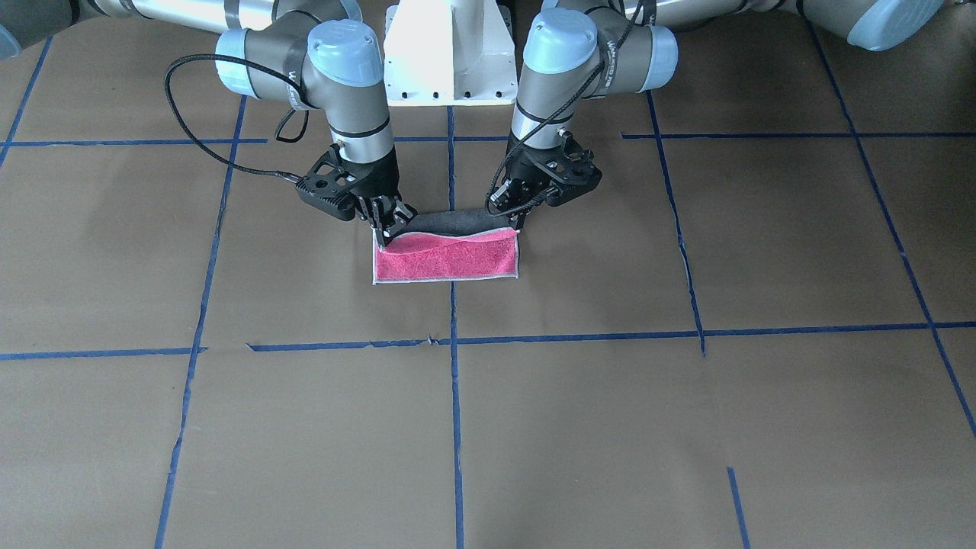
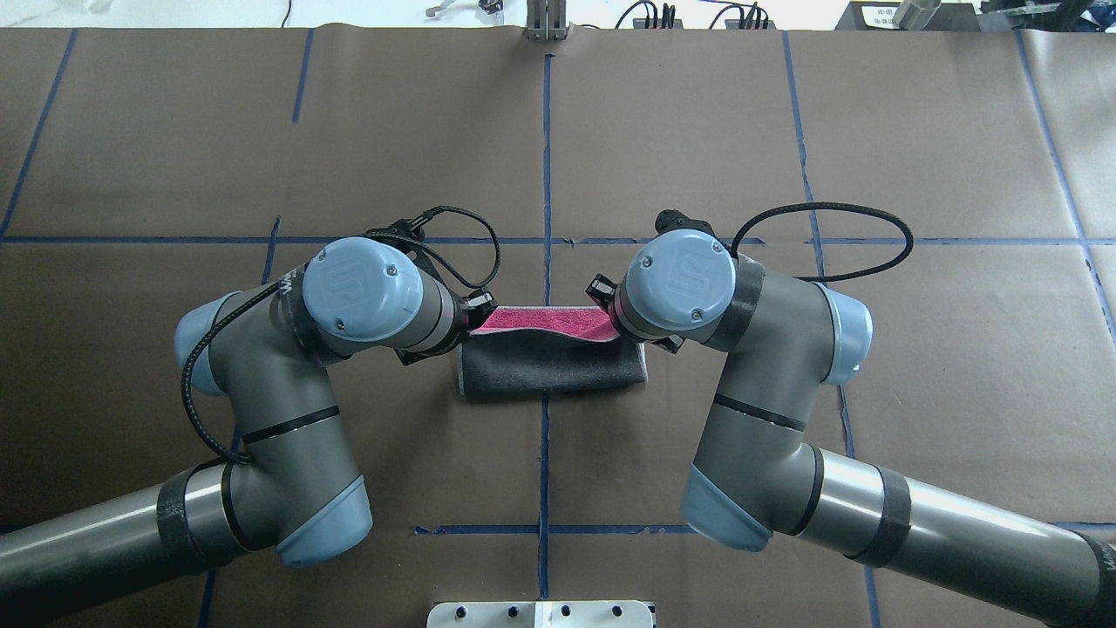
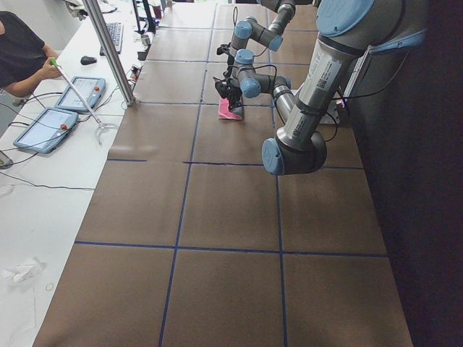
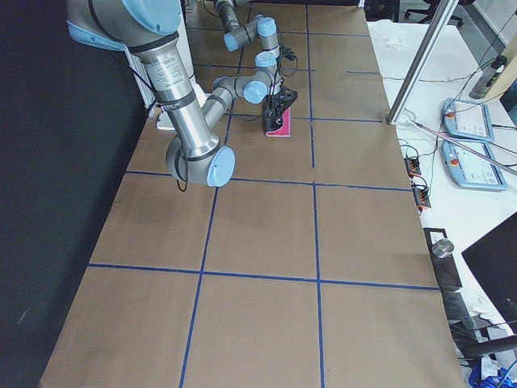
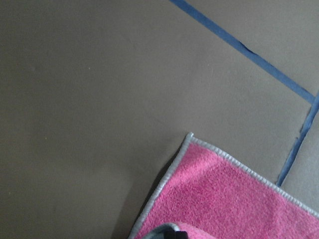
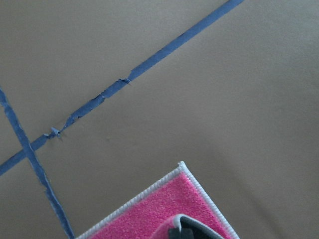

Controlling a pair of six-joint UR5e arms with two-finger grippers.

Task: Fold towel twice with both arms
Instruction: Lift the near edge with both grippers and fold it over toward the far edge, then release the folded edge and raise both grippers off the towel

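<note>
The towel lies near the table's middle with its pink face up. Its grey face shows where the edge nearest the robot is lifted and curled over toward the far edge. My left gripper is shut on one lifted corner and my right gripper is shut on the other. Both hold that edge a little above the pink part. In the overhead view my wrists hide the fingertips. The left wrist view shows a pink corner, and the right wrist view shows the other pink corner.
Blue tape lines cross the brown table cover. The white pedestal base stands behind the towel. A metal pole, tablets and an operator are at the far side bench.
</note>
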